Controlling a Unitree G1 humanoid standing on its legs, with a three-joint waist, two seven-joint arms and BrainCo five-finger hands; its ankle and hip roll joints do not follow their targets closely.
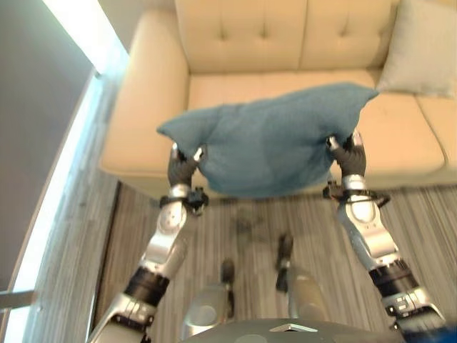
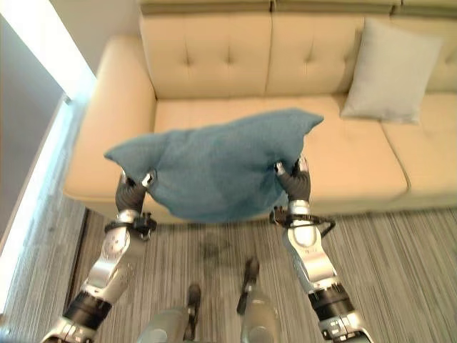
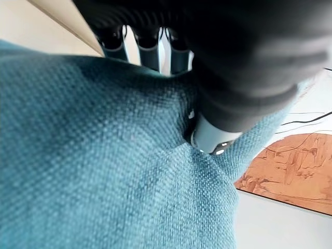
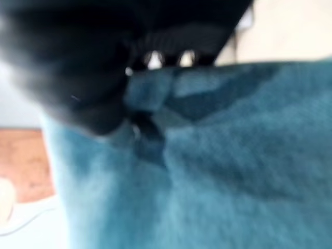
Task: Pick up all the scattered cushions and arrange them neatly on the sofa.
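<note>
A teal cushion [image 1: 275, 139] hangs in the air in front of the cream sofa [image 1: 300, 43], over the front edge of its seat. My left hand [image 1: 183, 166] is shut on the cushion's left lower edge, my right hand [image 1: 349, 155] on its right edge. In the left wrist view my fingers [image 3: 148, 46] curl over the teal cushion [image 3: 104, 155] and the thumb presses into the cloth. The right wrist view shows the same grip on the teal cushion [image 4: 233, 166]. A pale grey cushion [image 2: 391, 70] leans upright against the sofa's backrest on the right.
The sofa's left armrest [image 1: 139, 100] stands left of the held cushion. Grey striped carpet [image 2: 400, 257] covers the floor in front of the sofa. A bright window strip [image 1: 71, 143] runs along the left wall.
</note>
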